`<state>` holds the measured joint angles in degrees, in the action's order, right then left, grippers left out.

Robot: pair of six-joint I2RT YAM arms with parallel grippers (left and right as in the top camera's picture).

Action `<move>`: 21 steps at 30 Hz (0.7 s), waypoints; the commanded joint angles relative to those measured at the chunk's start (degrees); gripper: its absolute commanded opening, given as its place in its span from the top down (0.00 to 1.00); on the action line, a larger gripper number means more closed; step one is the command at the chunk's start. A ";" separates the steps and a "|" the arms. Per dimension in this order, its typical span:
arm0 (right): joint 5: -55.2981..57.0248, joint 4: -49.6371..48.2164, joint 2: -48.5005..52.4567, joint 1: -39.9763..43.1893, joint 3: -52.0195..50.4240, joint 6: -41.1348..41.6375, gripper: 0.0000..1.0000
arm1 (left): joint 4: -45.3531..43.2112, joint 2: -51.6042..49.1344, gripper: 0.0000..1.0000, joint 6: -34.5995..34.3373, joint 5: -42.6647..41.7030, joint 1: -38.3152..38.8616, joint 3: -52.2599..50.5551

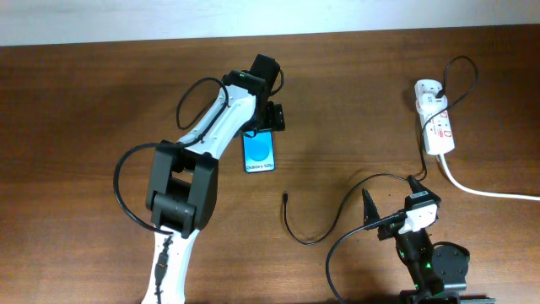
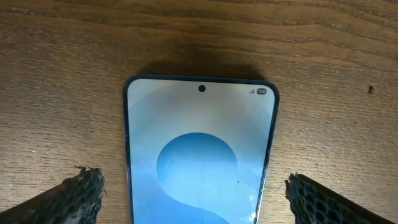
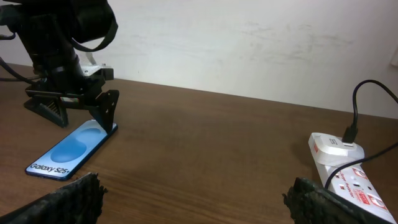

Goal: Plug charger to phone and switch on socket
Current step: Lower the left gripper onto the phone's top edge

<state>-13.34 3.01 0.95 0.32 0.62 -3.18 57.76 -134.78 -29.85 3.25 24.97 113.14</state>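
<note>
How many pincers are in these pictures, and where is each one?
2. The left pincer is open above the phone's top end. The right pincer is open farther right, beside the charger cable. None seems hidden.

Soft, even light and mostly clear pictures.

Light falls from above on the brown table (image 1: 84, 101), so the top view is bright enough with only faint shadows. The phone (image 2: 200, 155) screen glows, and its top half looks washed pale by glare. A dark, soft shadow lies on the wood just past the phone's top edge. The wood grain there is sharp. In the right wrist view the wall (image 3: 249, 43) is bright, and the left arm (image 3: 68, 31) looks very dark against it, with little detail.
</note>
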 commanded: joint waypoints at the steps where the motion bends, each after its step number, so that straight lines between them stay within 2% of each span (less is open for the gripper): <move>1: 0.09 0.26 -0.22 -0.42 -0.31 0.44 0.02 | -0.11 -0.33 0.01 -0.81 0.66 0.17 0.35; 15: 0.09 0.26 -0.22 -0.42 -0.31 0.44 0.02 | -0.07 -5.79 0.01 -0.94 -1.09 0.17 0.35; 18: 0.09 0.26 -0.22 -0.42 -0.31 0.44 0.02 | -0.04 -5.79 0.01 -0.26 -5.16 0.17 0.35; 21: 0.09 0.26 -0.22 -0.42 -0.31 0.44 0.02 | 0.37 -5.79 0.01 -0.28 -5.22 0.17 0.35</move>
<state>-13.34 3.01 0.95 0.32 0.62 -3.18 57.82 -137.53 -29.85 1.74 25.02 113.58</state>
